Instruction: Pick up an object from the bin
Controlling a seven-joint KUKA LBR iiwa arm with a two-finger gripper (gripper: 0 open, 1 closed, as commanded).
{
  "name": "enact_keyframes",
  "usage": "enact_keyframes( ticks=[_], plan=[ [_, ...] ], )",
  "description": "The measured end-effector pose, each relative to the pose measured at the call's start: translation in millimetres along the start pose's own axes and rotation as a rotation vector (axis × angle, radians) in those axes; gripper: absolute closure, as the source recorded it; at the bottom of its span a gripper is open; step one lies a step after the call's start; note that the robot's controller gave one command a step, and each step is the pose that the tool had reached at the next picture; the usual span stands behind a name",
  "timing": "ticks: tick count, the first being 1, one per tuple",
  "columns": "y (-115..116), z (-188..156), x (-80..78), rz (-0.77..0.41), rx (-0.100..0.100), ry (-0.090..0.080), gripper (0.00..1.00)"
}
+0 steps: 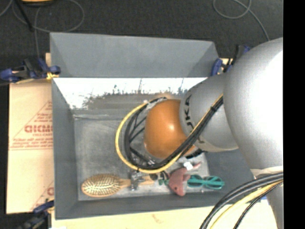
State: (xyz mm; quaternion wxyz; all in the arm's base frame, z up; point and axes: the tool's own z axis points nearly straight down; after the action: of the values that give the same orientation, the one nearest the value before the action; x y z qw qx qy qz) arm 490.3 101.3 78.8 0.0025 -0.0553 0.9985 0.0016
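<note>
Arm (248, 104): reached into the bin (64, 142) from 3 o'clock, with its orange cover (162, 128) and looped cables (121, 137) over the middle of the floor.
Gripper (136, 179): sat low at 6 o'clock on the floor, right at the hairbrush's handle. How far open it stood, and whether it held anything, could not be told.
Hairbrush (101, 185): gold, lay flat with its oval head at 7 o'clock and its handle pointing toward 3 o'clock.
Pink thing (178, 181): lay at 5 o'clock, near the gripper.
Teal piece (206, 181): lay just beside the pink thing, on its 3 o'clock side.
</note>
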Motion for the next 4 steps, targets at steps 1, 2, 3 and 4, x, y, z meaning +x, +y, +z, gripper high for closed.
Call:
enact_keyframes(
  ticks=[1, 2, 3, 4],
  plan=[
    [10, -56, 7.7, 0.007, 0.002, 0.010, 1.00],
    [7, -134, -1.5, -0.021, 0.004, 0.006, 1.00],
    [7, -175, 11.5, 0.036, 0.002, -0.001, 1.00],
    [12, -82, -3.2, 0.173, 0.003, 0.003, 0.00]
  ],
)
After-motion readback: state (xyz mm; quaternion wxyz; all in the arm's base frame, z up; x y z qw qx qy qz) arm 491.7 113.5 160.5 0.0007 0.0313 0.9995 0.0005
